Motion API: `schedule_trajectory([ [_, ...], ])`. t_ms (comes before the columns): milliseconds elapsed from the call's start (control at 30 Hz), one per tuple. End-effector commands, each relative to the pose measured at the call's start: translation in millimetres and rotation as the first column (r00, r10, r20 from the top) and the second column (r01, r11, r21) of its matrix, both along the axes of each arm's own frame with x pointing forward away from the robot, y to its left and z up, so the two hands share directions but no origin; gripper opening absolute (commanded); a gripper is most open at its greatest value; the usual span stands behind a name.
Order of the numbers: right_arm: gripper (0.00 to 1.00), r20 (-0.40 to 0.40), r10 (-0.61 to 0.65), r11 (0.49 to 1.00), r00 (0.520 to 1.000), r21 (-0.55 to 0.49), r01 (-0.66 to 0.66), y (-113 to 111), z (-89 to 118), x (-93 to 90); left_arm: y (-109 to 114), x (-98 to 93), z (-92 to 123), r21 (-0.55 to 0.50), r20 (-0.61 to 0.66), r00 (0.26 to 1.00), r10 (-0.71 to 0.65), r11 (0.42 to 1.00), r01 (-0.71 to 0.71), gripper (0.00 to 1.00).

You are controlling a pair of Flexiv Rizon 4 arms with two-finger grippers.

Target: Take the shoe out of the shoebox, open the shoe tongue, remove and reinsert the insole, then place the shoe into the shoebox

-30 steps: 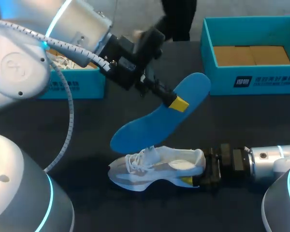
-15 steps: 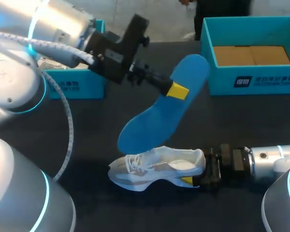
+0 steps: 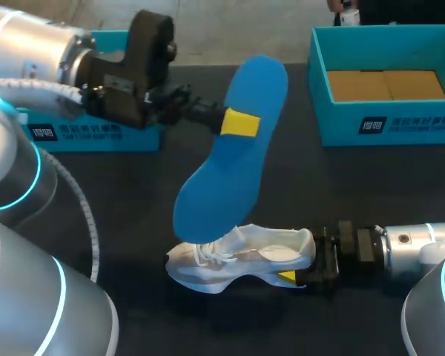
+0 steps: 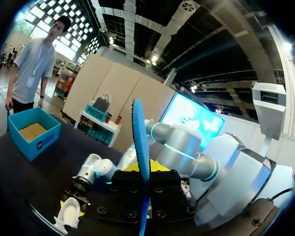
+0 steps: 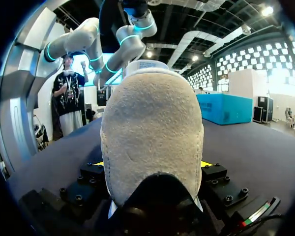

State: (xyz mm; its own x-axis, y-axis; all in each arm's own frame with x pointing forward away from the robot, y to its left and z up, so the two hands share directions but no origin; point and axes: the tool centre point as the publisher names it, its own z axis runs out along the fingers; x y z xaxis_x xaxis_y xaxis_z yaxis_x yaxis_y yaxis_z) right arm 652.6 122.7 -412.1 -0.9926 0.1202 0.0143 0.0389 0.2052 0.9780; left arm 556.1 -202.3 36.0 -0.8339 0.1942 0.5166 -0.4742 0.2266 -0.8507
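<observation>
Two things were held at once. The thin blue foam insole (image 3: 233,152) was pinched above its middle by the left gripper (image 3: 237,123), its jaws pressed on the two faces, and was carried steeply tilted above the black table (image 3: 133,200). Its lower end hung over the laces of the white knit shoe (image 3: 237,259). The shoe stood on its sole and was clamped at the heel between the fingers of the right gripper (image 3: 300,265).

The insole was judged light and limp, likely to buckle if pushed from this hold, so a hold nearer the entering end would be favoured. The shoe's upper looked soft and the heel stiffer, so the heel seemed a sound place for a clamp.

The left gripper's far finger was hidden behind the insole. Contact between insole and shoe could not be told. The shoe's opening was partly covered. The open teal cardboard shoebox (image 3: 334,59) stood well apart.
</observation>
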Motion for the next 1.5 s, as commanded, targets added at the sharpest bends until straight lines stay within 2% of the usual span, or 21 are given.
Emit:
schedule_trajectory([
  [33,0.0,0.001,-0.003,1.0,1.0,-0.001,0.003,1,0,-1.0,14,-7.9,-2,-0.111,-0.033,0.997,0.071,0.991,-0.074,0.0],
  [267,0.0,0.001,-0.003,1.0,1.0,-0.001,0.003,1,0,-1.0,19,-10.5,17,-0.145,-0.084,0.993,0.08,0.985,-0.091,0.0],
  [567,0.0,0.001,-0.003,1.0,1.0,-0.001,0.003,1,0,-1.0,22,-26.9,31,-0.152,-0.068,0.994,0.088,0.984,-0.098,0.0],
  [700,0.0,0.001,-0.003,1.0,1.0,-0.001,0.003,1,0,-1.0,26,-29.4,34,-0.151,-0.06,0.994,0.092,0.984,-0.1,0.0],
  [1000,0.0,0.001,-0.003,1.0,1.0,-0.001,0.003,1,0,-1.0,30,-21.0,39,-0.119,-0.101,0.992,0.082,0.988,-0.094,0.0],
  [1500,0.0,0.001,-0.003,1.0,1.0,-0.001,0.003,1,0,-1.0,32,-20.7,38,-0.087,-0.094,0.992,0.08,0.992,-0.088,0.0],
])
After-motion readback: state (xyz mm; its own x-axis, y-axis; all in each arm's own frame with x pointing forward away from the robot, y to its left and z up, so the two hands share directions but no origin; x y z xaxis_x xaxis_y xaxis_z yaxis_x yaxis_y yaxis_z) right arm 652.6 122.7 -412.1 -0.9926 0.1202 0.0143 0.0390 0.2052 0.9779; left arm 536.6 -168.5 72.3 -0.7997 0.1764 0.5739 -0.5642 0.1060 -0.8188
